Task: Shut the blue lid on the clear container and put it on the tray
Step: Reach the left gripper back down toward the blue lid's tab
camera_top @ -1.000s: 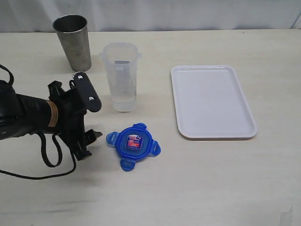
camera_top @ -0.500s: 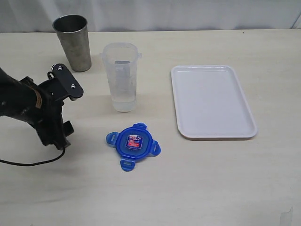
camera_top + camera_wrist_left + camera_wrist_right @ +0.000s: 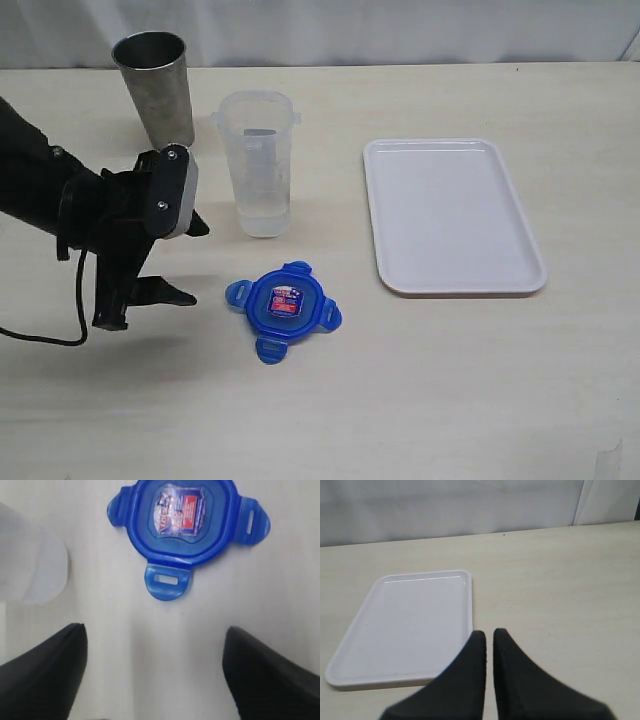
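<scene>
Since half a second ago the left gripper (image 3: 188,262) has turned and swung closer to the lid (image 3: 283,308). It hovers just left of it, jaws spread wide with nothing between them. The lid lies flat on the table (image 3: 450,400), near the upright container (image 3: 256,165) but not touching it. The tray (image 3: 452,215) sits well to the right. The right gripper (image 3: 489,650) is pressed together, empty, well away from the tray.
</scene>
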Robot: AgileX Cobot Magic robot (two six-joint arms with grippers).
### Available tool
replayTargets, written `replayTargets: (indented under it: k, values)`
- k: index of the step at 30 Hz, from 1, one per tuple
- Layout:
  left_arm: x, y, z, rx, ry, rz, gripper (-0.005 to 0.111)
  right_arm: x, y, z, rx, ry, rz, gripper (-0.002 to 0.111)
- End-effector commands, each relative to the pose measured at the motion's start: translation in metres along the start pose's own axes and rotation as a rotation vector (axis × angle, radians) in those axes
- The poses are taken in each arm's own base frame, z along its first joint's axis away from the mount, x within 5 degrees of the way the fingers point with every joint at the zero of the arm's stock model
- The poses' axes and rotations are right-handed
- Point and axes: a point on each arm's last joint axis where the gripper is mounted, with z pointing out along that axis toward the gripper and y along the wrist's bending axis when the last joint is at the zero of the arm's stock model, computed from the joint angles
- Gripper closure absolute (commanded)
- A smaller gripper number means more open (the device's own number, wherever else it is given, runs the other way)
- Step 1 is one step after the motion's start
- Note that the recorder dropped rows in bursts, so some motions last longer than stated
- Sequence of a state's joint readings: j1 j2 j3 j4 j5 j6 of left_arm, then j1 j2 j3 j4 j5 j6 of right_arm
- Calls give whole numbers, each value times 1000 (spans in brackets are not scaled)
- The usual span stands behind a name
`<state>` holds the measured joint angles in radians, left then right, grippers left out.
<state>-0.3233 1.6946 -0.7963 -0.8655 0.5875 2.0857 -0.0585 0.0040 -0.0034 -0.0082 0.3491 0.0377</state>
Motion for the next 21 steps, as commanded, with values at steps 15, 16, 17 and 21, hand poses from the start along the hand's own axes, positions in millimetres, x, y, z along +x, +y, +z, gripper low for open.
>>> replayTargets:
  k: [15,16,17,21]
  values:
    - [12,20,60,230,-105,-64,37,1,0,0,8,-3,2,103]
    - [12,20,61,239,-111,-66,37,1,0,0,8,-3,2,103]
    - [11,19,66,243,-111,-69,37,1,0,0,8,-3,2,103]
    - [4,17,81,213,-67,-46,37,1,0,0,8,-3,2,103]
